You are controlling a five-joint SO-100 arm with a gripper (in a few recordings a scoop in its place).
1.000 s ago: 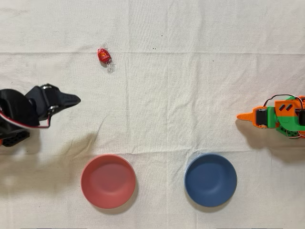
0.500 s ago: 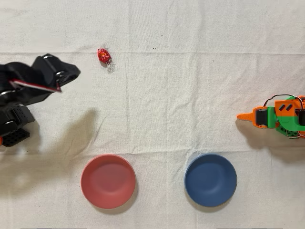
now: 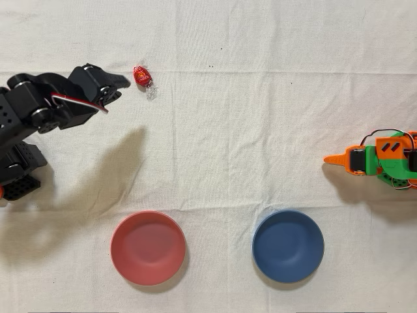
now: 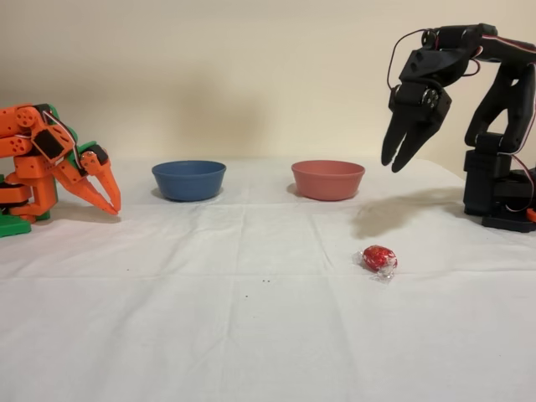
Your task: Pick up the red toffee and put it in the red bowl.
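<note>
The red toffee (image 3: pixel 143 77) lies on the cloth, long axis slanting down-right in the overhead view; the black gripper (image 4: pixel 397 162) hangs above, jaws slightly parted, holding nothing.

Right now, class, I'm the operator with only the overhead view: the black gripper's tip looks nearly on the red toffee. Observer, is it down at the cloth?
Observer: No. From the side, the gripper hangs high above the cloth, far higher than the red toffee.
Operator: Fingers apart?
Observer: Yes, a narrow gap, tips pointing down, nothing between them.
Operator: Does the red bowl's wall stand tall?
Observer: No, the red bowl is low, its wall flaring outward.
</note>
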